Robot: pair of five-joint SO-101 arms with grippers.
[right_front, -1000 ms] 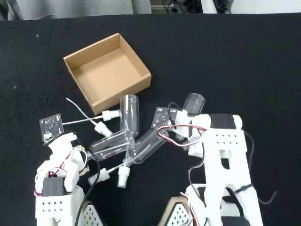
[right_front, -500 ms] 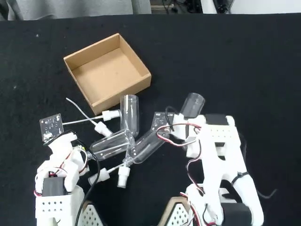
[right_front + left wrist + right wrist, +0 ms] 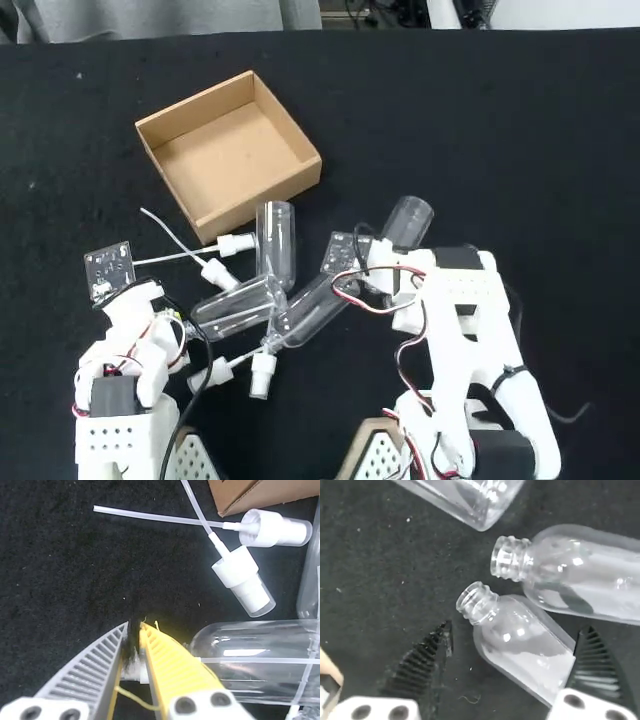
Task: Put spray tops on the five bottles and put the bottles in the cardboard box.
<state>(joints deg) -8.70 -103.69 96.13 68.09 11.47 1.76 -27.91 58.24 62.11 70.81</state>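
My right gripper (image 3: 516, 631) is open, its black fingers on either side of a clear open-necked bottle (image 3: 520, 640) lying on the black table. A second bottle (image 3: 575, 577) lies just beyond it, neck open. From above, the right arm (image 3: 450, 320) is beside a bottle (image 3: 408, 222), and more bottles (image 3: 275, 245) (image 3: 235, 305) (image 3: 315, 310) lie in a cluster. My left gripper (image 3: 132, 627) is shut on nothing and touches the table near a bottle (image 3: 260, 655). White spray tops (image 3: 245, 582) (image 3: 272, 527) lie past it. The cardboard box (image 3: 170, 130) holds nothing.
Two more spray tops (image 3: 210, 375) (image 3: 262, 372) lie near the table's front, between the arms. Thin dip tubes (image 3: 165, 232) stretch leftward from the tops by the box. The left arm (image 3: 125, 350) stands at the front left.
The right arm has shifted slightly left toward the bottle cluster, showing more of the bottle behind it. The left arm and the bottles have not moved.
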